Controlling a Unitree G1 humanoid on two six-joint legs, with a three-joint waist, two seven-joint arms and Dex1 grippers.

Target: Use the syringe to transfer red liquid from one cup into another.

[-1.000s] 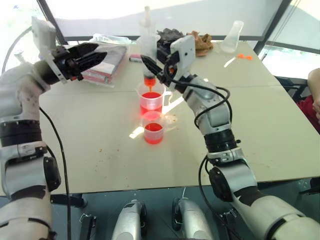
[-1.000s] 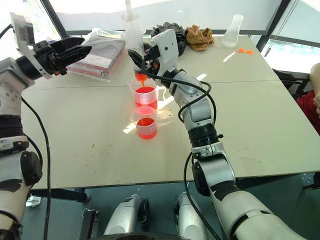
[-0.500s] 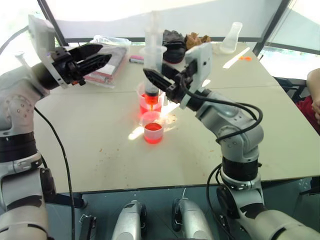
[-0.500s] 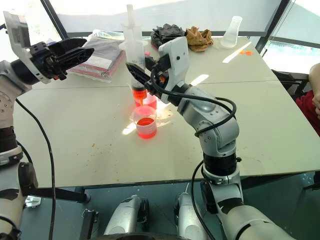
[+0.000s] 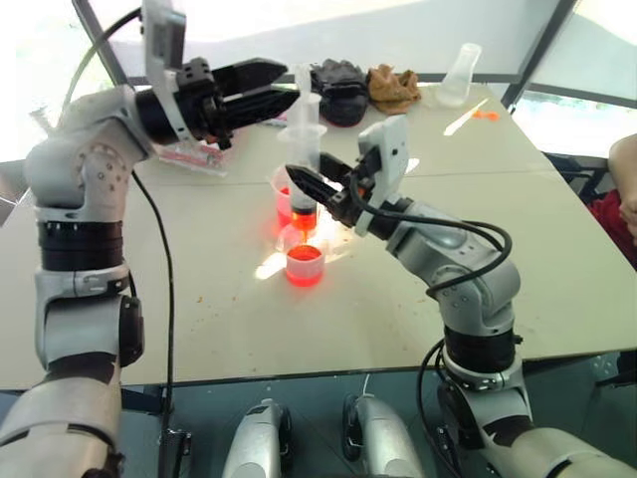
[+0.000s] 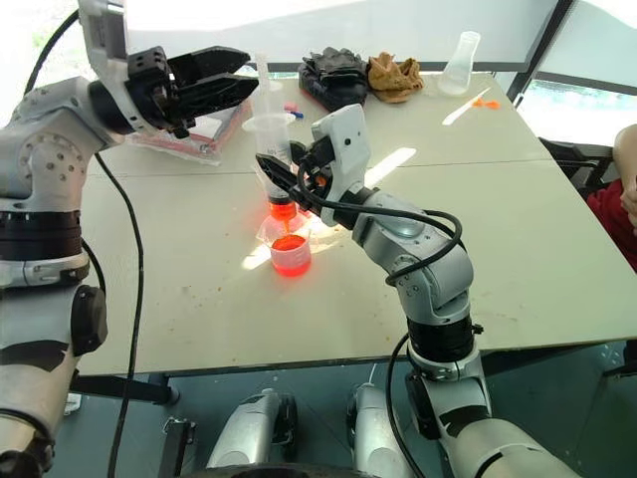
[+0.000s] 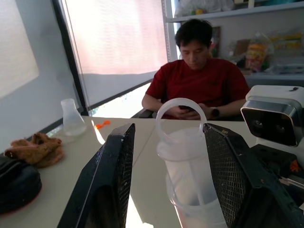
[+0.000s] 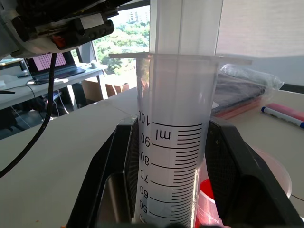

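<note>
So the right gripper (image 5: 304, 186) is clamped on the barrel of the syringe (image 5: 305, 139), fingers pressed against both sides of it, holding it upright over the two cups in the middle of the table (image 5: 518, 259). The plunger sticks up out of the top, and the orange-stained tip points down, right around the rim of the short cup. I can't tell whether the tip is actually dipped in or just above it. The short cup (image 5: 305, 263) sits just in front of the taller one, nearly touching, and both have red liquid (image 5: 305, 254) in them, glowing in the sun patch.

The left gripper (image 5: 279, 88) is up high near the plunger's top end, fingers partly open with the plunger ring between them, but not touching it as far as I can see.

Further back on the table there's a clear flask (image 5: 457, 76), a brown rag (image 5: 391, 85), something black (image 5: 338, 78), and a wrapped flat packet (image 5: 194, 154). A person in a red shirt (image 7: 202, 83) sits at the right side.
</note>
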